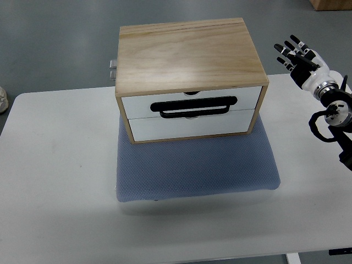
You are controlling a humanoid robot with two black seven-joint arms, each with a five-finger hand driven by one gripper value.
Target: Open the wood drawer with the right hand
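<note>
Here, a steep downward view shows a white table [55,165] with a wooden box [190,77] near its centre. The box sits on the far part of a blue-grey mat [198,170], which spreads out toward the camera. The box has a pale wood top and sides, and two white drawer fronts stacked one above the other, facing the camera. The top drawer [192,100] carries a long black handle [195,105] that hangs over the seam between the two fronts; the lower drawer [192,125] sits beneath it. Both drawers look fully closed, flush with the frame. A small metal fitting, possibly a hinge or latch, juts from the box's far left side [113,69].

The right hand [300,58] enters from the right edge, hovering off the table's far right corner, well apart from the box. Its black-tipped fingers [290,44] are spread open and hold nothing, pointing away from the camera toward the upper left. Its white wrist leads back to black arm joints.
</note>
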